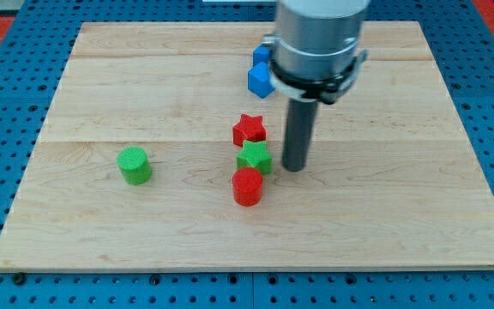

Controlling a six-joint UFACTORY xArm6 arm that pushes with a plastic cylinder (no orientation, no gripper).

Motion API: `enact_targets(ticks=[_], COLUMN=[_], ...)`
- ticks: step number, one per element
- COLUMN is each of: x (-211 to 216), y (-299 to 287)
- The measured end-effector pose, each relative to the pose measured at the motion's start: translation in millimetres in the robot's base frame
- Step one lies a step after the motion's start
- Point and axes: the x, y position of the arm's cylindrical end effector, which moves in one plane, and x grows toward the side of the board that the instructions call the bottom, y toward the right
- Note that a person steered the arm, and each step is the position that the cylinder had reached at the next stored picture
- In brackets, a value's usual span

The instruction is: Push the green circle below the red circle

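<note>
The green circle stands alone on the wooden board at the view's left. The red circle stands near the board's middle, well to the right of the green circle. A green star touches the red circle from above, and a red star sits just above the green star. My tip rests on the board just right of the green star and up-right of the red circle. It is far from the green circle.
Two blue blocks sit at the view's top, partly hidden behind the arm's grey body. The wooden board lies on a blue pegboard table.
</note>
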Motion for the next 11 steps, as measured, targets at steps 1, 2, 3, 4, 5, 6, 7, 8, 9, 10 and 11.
enact_targets(ticks=[1,2,3,4,5,6,7,8,9,10,11], x=[-10.3,-6.4,79.7,122.1,57.9,-20.1,0.4,53.3,52.8,70.4,76.1], y=[-21.8,12.1,12.2,-104.1,-195.3,-227.0,-139.5,-113.2,-130.3,-115.5,-133.3])
